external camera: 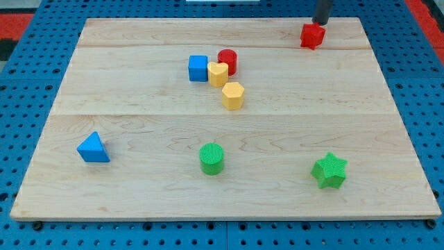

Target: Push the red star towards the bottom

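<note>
Red star (312,35) near board's (139,69) top right; my tip (320,23) touching its upper edge; no hand fitted; no writing legible.

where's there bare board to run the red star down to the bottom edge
Below the red star, bare wood runs down between the yellow blocks and the board's right edge, until the green star. My tip sits just above the red star. Crowded: blue cube, red cylinder, yellow blocks clustered upper centre.
</note>
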`<state>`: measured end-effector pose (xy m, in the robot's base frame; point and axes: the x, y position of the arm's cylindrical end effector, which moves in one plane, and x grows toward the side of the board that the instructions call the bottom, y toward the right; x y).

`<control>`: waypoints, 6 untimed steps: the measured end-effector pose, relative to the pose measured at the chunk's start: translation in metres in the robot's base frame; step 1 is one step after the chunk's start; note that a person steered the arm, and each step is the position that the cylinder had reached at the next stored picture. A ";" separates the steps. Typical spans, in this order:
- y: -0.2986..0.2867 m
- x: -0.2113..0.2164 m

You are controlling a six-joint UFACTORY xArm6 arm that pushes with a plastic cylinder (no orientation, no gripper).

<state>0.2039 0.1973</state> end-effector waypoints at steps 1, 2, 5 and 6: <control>-0.001 0.000; 0.002 0.000; -0.018 0.050; -0.018 0.051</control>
